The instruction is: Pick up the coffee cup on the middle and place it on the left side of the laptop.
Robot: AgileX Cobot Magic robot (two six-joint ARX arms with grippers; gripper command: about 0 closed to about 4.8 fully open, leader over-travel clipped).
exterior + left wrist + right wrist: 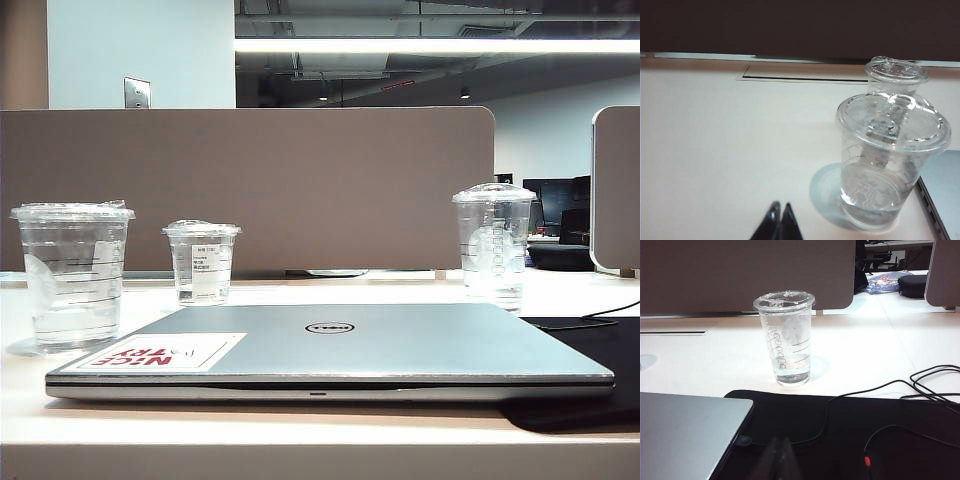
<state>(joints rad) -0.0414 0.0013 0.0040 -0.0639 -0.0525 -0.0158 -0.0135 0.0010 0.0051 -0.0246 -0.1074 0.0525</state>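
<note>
Noting both arms idle. Your left claw (780, 222), with dark glossy fingers, hangs low over bare tabletop (715, 150); its tips are pressed together and hold nothing. Your right claw (777, 457) is blurred in its wrist view, over the black fabric mat (840, 430). Its fingers look closed to a narrow wedge, also empty.

The coffee cup (72, 275), clear ribbed-looking plastic with a flat clear lid and black horizontal lines, stands upright on the left side of the laptop (330, 350), just beside the corner with the red-and-white sticker (160, 352). Some clear liquid sits in its lower part. In the left wrist view the cup (892, 165) is close ahead of the claw, and the laptop's edge (940, 195) runs just past its base.

The laptop is slim, silver-grey and matte, with its lid shut flat and a round logo in the middle. A smaller clear cup with a white label (202, 262) stands behind and apart. A taller clear cup with a domed lid (493, 245) stands well to the right, near the mat's far edge.

The tabletop is pale and smooth. You have open room on the coffee cup's outer side. A grey-brown partition (300, 180) closes off the back edge, and thin black cables (930, 385) loop across the mat on the right.
</note>
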